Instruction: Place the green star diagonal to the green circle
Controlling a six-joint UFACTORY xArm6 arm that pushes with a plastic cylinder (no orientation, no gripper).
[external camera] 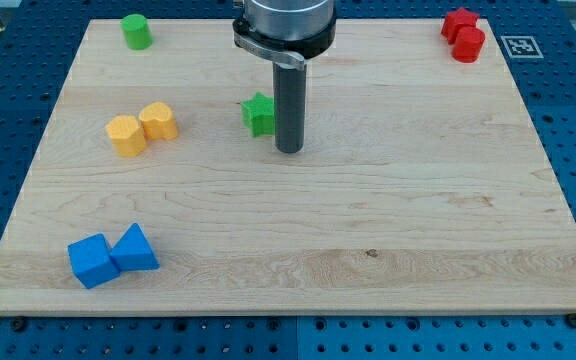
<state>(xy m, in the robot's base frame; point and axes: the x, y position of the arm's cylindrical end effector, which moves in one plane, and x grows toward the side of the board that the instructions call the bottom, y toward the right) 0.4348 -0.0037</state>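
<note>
Nearest the bench's (388, 270) bottom edge, toward its bottom-left corner, a blue cube (92, 261) and a blue triangular block (135, 249) sat touching each other. Farther up the left side, two yellow blocks stood touching: a yellow hexagonal block (125, 135) on the view's left and a yellow rounded block (158, 121) on its right. Near the middle of the bench's upper half, my tip (289, 149) rested on the wood just beside the green star (259, 114), on the star's right and slightly nearer the bottom edge; whether the rod touched the star could not be told. The arm carried no claw, only the straight dark rod, so nothing was clasped. At the top-left corner stood the green circle (136, 31), well apart from the star. At the top-right corner, a red cylinder (468, 44) and a red block (458, 21) of unclear shape sat touching.
</note>
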